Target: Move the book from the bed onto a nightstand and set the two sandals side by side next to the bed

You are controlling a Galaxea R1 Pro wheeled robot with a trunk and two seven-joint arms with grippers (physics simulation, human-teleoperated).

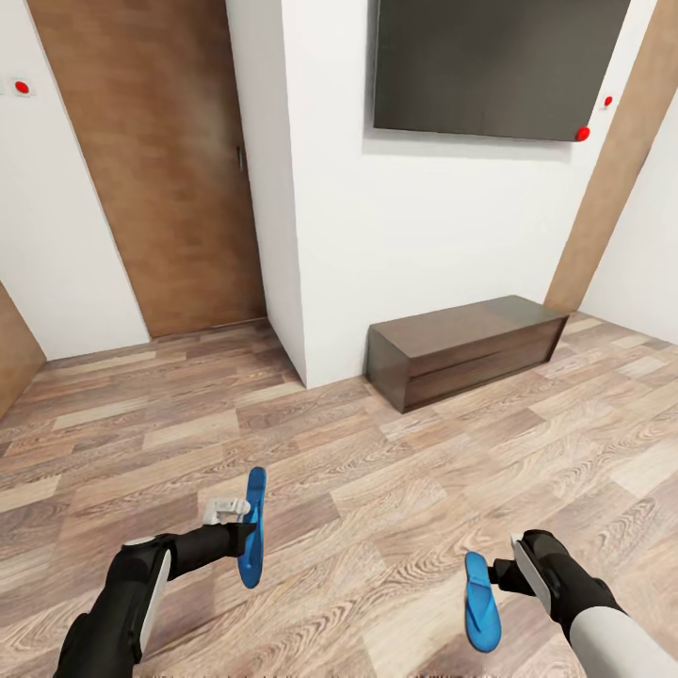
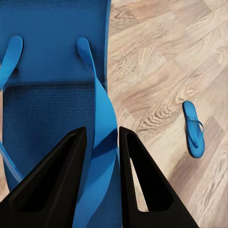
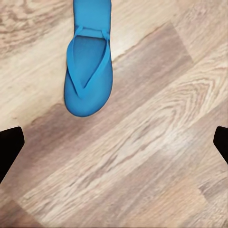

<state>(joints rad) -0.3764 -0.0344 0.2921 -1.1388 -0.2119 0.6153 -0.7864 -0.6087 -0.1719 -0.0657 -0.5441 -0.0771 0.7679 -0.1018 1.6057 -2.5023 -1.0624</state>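
Our two arms fill the bottom of the head view, and past them we see the wood-plank floor (image 1: 377, 471), a long low dark cabinet (image 1: 466, 348) against the white wall at centre right, a dark screen (image 1: 499, 61) at top centre and a wooden door (image 1: 165, 160) at upper left. No bed, nightstand or book appears, so we judge that we are away from the placing spot.

We think the main risk is losing the held sandal (image 1: 252, 539) at lower left of the head view. Our left tool (image 2: 101, 142) pinches only its thin strap, with the sole hanging on edge, so a swing or quick turn could let it slip or twist out. The other sandal (image 1: 480, 603) lies flat on the floor at lower right, just beside our right tool (image 1: 504, 576); rolling the base forward could run over or nudge it.

Our left tool's fingers (image 2: 57, 180) are pressed nearly together on the strap. Our right tool's fingers (image 3: 9, 147) are spread wide at the frame edges of its wrist view, holding nothing, with the sandal on the floor ahead of them.
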